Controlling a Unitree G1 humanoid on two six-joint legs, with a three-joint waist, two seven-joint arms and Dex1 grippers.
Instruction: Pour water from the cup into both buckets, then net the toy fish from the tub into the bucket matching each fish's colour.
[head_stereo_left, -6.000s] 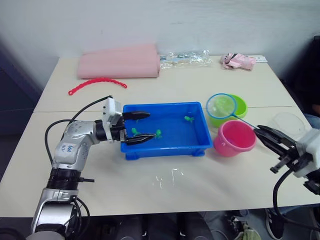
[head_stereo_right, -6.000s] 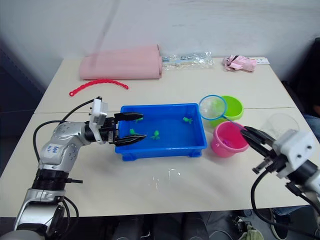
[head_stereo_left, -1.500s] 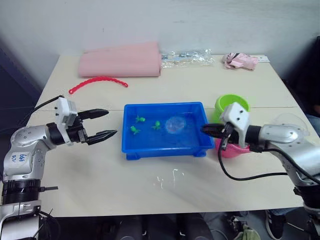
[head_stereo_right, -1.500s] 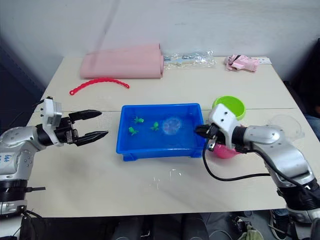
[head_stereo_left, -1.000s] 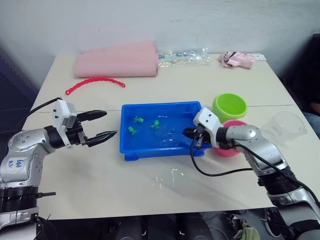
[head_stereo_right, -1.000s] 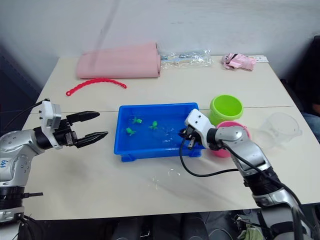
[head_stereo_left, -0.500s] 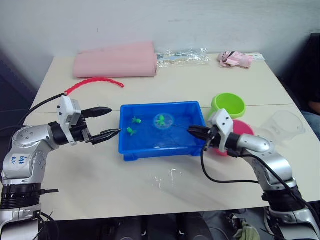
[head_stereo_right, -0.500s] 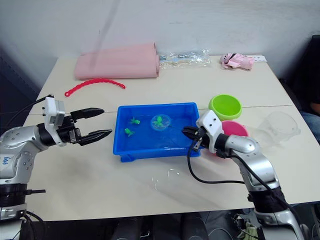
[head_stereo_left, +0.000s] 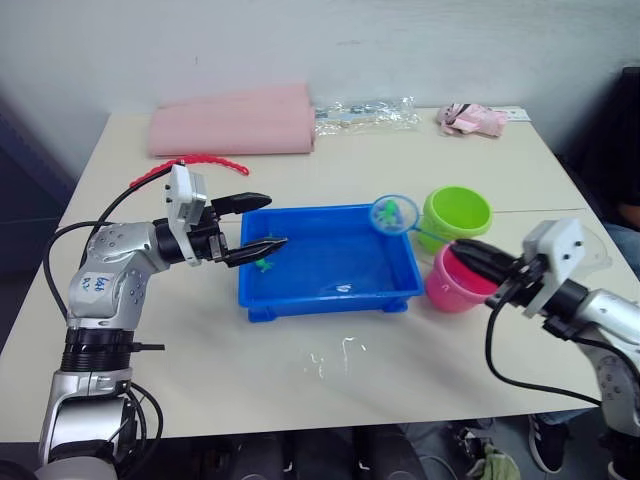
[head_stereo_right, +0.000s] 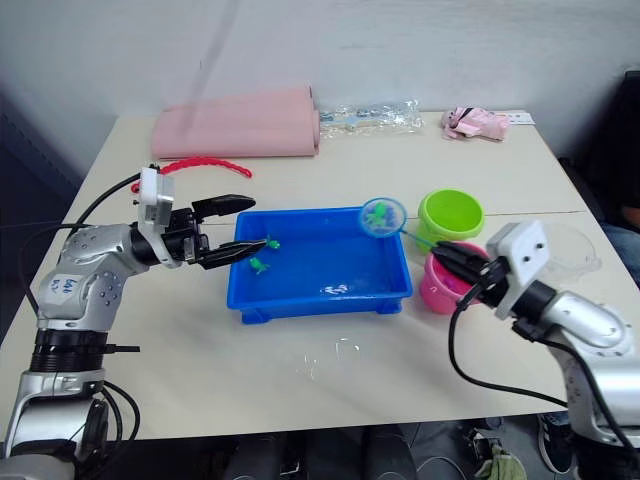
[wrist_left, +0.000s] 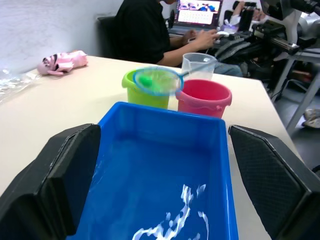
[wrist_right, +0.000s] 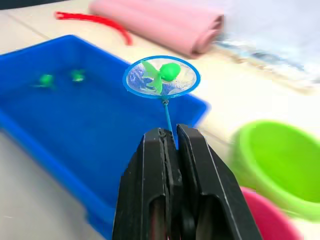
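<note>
Taking the blue tub (head_stereo_left: 330, 290) as the landmark: its left rim is blocked by the left gripper (head_stereo_left: 262, 222), whose spread fingers reach over that edge. Above its far right corner hangs the net (head_stereo_left: 395, 213), its thin handle slanting back to the right gripper (head_stereo_left: 468, 254), pinched on it. Beyond that right end the green bucket (head_stereo_left: 457, 215) and pink bucket (head_stereo_left: 453, 280) stand side by side, closing that side. The tub's middle lies open from above, and the table (head_stereo_left: 330, 365) in front of it is bare.
</note>
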